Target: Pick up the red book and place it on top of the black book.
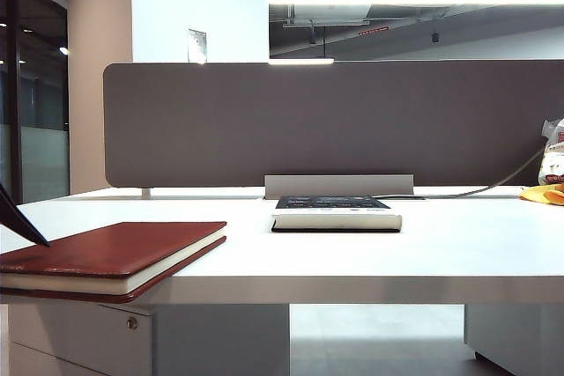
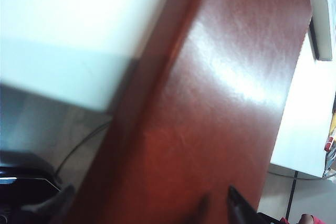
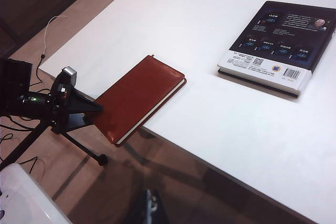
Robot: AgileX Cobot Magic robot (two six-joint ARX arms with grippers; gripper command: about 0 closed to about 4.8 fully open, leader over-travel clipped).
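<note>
Books number two: red book, black book.

The black book carries small pale print, a QR code and a barcode on a white strip along its cover's edge, all too small to read; the red book has a plain cover
</note>
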